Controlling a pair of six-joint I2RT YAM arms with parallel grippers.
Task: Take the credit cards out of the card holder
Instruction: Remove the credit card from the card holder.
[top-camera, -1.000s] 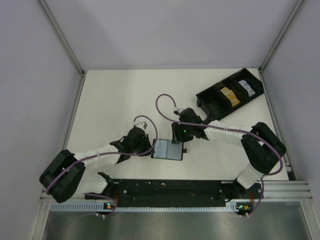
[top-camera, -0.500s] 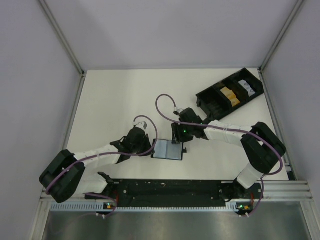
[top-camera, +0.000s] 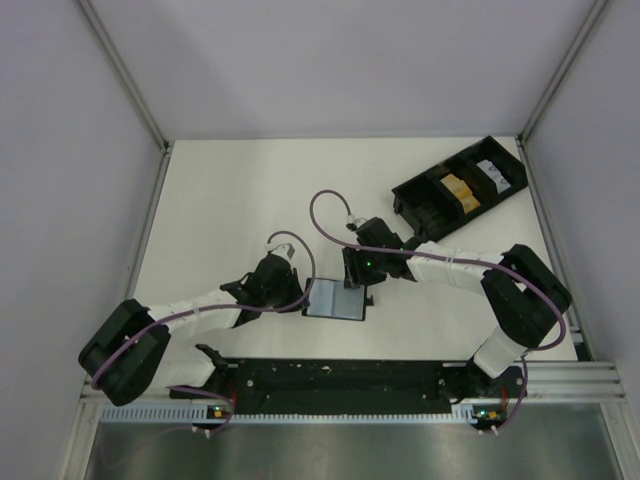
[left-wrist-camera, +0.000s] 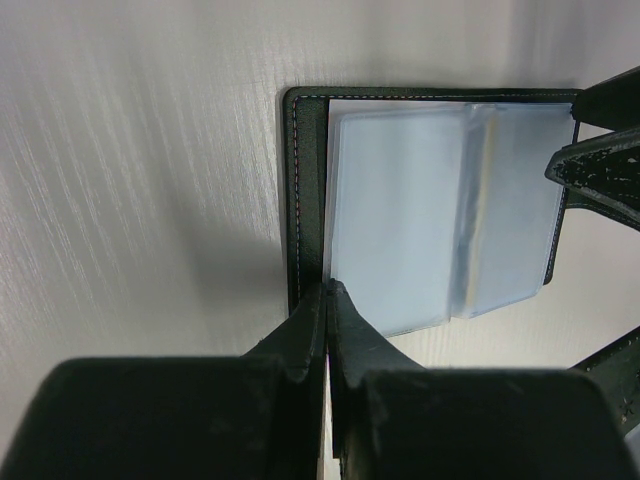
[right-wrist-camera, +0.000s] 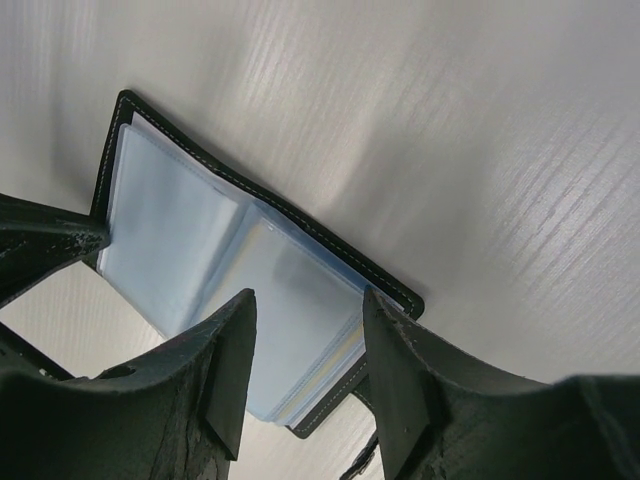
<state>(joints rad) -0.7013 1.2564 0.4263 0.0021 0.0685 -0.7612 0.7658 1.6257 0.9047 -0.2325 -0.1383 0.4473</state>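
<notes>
Two arms meet over the card holder (top-camera: 336, 299), which lies open and flat on the white surface (top-camera: 230, 200), near the front and roughly midway between the arm bases. Its black stitched cover faces down, and its pale, glossy blue-grey plastic sleeves (left-wrist-camera: 400, 210) face up, fanned on either side of the fold. Whether any sleeve holds a card cannot be told.

The left fingers (left-wrist-camera: 305, 335) are pressed fully together, with their tips at the holder's near edge, where the black border meets the sleeves (the pictures do not show whether they pinch anything there). The right fingers (right-wrist-camera: 400, 390) stand partly apart at the opposite side of the holder, over its corner. The sleeves show in the gap between them, and nothing is gripped.

Well apart from all this, at the far right of the surface, a long black compartmented tray (top-camera: 425, 205) sits at an angle. One orange-yellow card (top-camera: 457, 188) lies in a middle compartment, and a white item (top-camera: 489, 170) lies in the next one.
</notes>
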